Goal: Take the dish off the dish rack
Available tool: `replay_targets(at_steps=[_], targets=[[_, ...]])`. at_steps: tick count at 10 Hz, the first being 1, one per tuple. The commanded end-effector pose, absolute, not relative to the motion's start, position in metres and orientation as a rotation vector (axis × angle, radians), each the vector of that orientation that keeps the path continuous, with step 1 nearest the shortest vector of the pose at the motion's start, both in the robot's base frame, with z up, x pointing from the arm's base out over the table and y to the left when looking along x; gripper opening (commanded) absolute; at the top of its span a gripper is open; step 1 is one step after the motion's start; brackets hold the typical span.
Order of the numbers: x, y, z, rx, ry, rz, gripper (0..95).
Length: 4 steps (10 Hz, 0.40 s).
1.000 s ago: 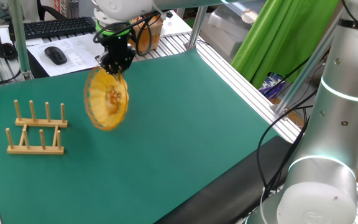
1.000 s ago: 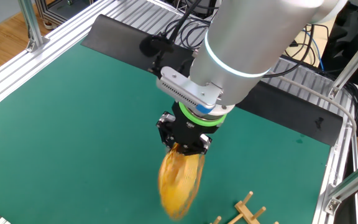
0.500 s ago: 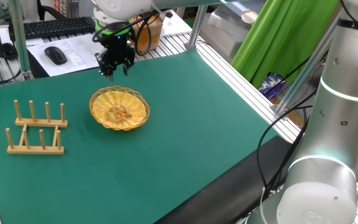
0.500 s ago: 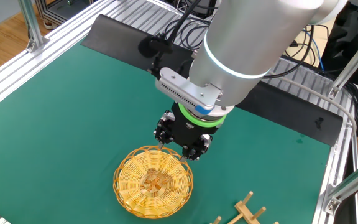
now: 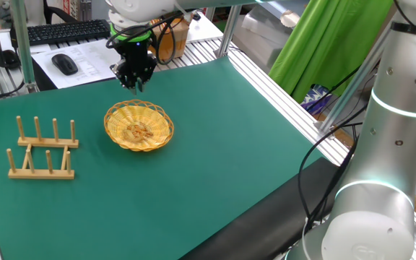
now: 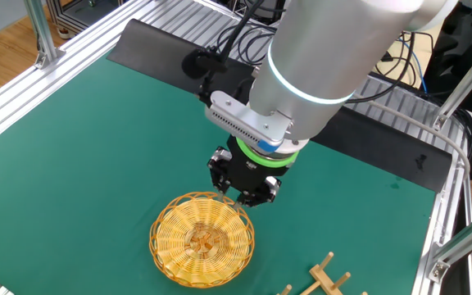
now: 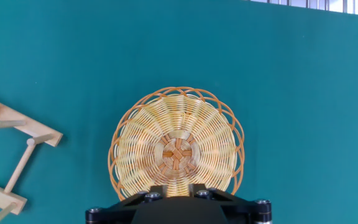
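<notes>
Now at release step: dish (image 5: 139,127) flat on mat beside dish rack (image 5: 40,149); gripper (image 5: 136,84) above rim, empty, jaw slightly open; next, retract clear

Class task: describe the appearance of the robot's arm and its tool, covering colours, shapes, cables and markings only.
The arm is a thick silver-grey cylinder with a glowing pale ring. A ribbed grey block sits above a bright green collar. The tool is compact, black and bolted. Black cables loop behind it.
</notes>
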<state>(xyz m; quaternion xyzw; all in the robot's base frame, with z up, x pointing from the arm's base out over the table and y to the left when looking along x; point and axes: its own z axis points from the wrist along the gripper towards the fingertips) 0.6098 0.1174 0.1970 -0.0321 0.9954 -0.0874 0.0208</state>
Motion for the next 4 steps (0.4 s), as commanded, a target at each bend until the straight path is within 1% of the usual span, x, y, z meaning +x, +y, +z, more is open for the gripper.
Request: replay_targets(at_steps=[1, 4], targets=[[0.6074, 0.1153, 0.1966, -0.072, 3.071, -0.272, 0.0], [0.6078, 0.1116, 0.1918, -0.066, 3.095, -0.260, 0.0]])
